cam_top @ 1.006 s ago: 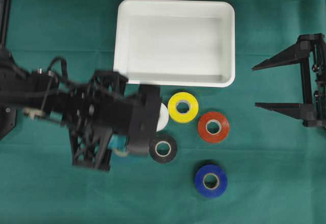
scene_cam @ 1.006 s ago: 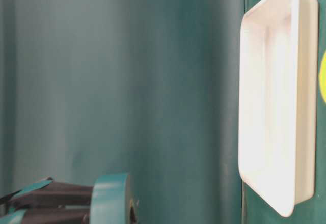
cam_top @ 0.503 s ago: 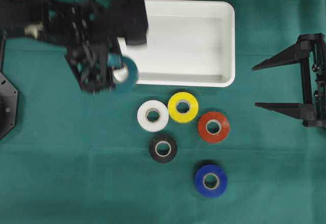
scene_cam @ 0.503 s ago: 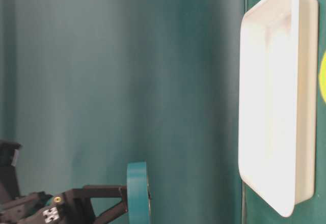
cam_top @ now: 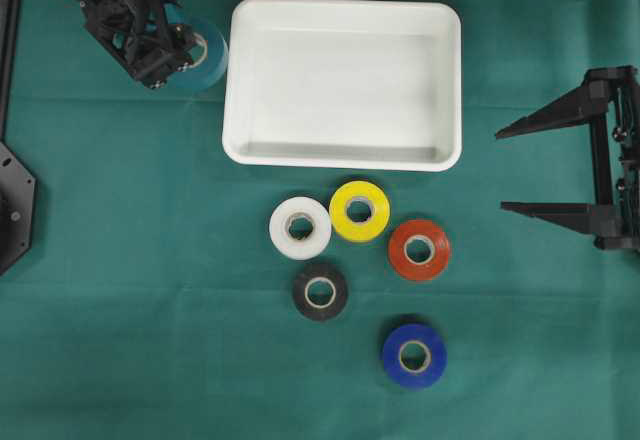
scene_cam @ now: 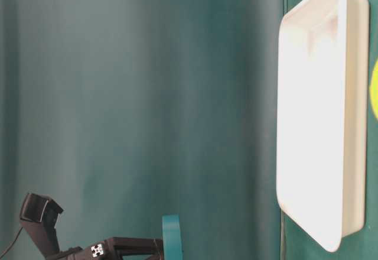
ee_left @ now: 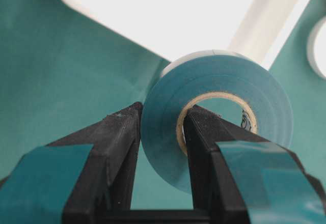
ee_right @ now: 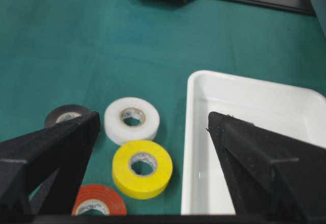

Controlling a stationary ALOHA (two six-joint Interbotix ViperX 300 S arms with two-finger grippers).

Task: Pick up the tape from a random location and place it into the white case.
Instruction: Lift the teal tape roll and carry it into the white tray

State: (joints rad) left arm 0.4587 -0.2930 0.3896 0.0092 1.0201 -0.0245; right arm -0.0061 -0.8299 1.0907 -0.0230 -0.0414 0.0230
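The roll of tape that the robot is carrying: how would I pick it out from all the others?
Start at the big white case on the green cloth. Just off its left end, the left gripper is shut on the teal tape roll, one finger through its core. The white, yellow, red, black and blue rolls all lie flat below the case, untouched.

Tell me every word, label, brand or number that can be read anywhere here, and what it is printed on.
None can be read.
Teal roll of tape held in the left gripper: small dark print inside its cardboard core, too blurred to read.
Small white square with dark marks on the black left arm: too small to read.
White plastic case: no text visible.
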